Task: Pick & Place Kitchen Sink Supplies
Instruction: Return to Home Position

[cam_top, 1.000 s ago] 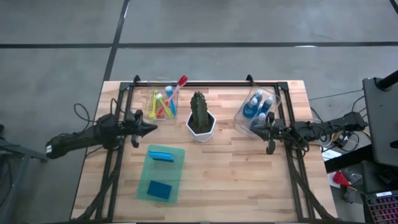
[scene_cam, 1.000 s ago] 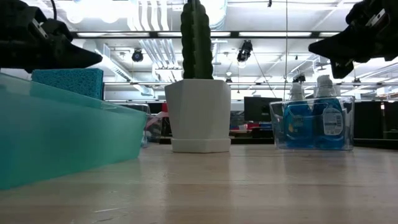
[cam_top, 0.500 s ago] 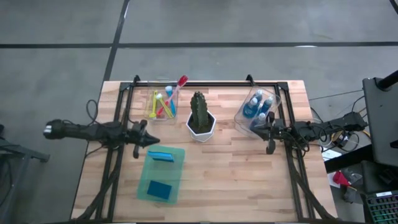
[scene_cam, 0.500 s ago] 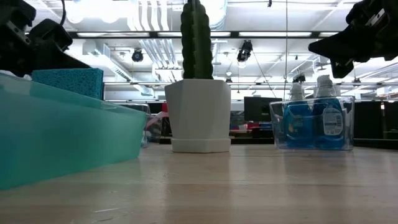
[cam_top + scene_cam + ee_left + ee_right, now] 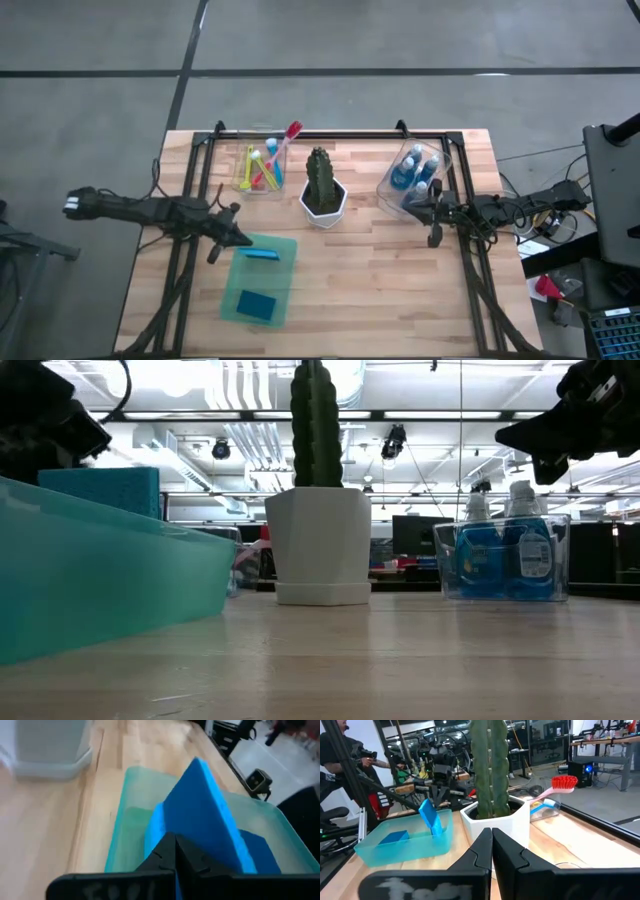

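Observation:
A light blue sponge [image 5: 262, 253] stands on edge in the green tray [image 5: 280, 285], leaning at its far wall. A dark blue sponge [image 5: 258, 303] lies flat in the tray's near half. My left gripper [image 5: 243, 240] is shut and tipped down at the tray's far left corner, its tips right at the standing sponge [image 5: 200, 815]. My right gripper [image 5: 410, 204] is shut and held level above the table beside the clear bin of blue bottles [image 5: 412, 172]. Pink, yellow and blue brushes [image 5: 265, 165] stand in another clear bin. My left gripper's shut fingertips [image 5: 172, 845] sit against or just short of the standing sponge's upper part; I cannot tell whether they touch. They come slanting down from the table's left side. The sponge rests on the tray's floor.
A green cactus in a white pot [image 5: 321, 192] stands at mid-table between the two bins. A black frame [image 5: 330, 134] runs along the far edge and down both sides. Bare wood lies right of the tray. A person shows at the left of the right wrist view [image 5: 340, 755].
My left gripper has swung from beside the brush bin toward the table's near edge and tipped downward, ending at the tray's far left corner by the standing sponge. It has stayed shut.

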Controlling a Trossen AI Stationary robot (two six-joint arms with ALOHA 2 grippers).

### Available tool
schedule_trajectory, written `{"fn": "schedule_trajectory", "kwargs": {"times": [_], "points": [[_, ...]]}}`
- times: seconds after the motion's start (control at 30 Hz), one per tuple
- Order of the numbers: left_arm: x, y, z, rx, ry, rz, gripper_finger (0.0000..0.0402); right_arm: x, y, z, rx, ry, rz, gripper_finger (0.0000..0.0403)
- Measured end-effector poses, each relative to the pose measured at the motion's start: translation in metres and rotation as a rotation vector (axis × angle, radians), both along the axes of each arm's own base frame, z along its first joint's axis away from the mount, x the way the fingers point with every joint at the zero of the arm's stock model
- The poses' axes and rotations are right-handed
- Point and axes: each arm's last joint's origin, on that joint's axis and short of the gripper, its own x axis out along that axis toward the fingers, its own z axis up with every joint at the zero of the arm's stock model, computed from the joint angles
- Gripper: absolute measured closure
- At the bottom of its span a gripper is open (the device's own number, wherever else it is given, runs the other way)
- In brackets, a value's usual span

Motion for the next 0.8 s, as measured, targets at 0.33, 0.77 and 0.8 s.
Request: {"fn": "schedule_trajectory", "kwargs": {"times": [0.33, 0.77, 0.8], "points": [[0.003, 0.003, 0.019, 0.036, -0.109, 0.097, 0.0401, 0.000, 0.000, 0.000, 0.002, 0.000, -0.004, 0.0394], [-0.001, 0.008, 0.026, 0.081, -0.545, 0.264, 0.0401, -0.004, 0.002, 0.003, -0.024, -0.044, 0.116, 0.0394], [-0.002, 0.008, 0.027, 0.086, -0.554, 0.263, 0.0401, -0.004, 0.002, 0.003, -0.035, -0.048, 0.119, 0.0394]]}}
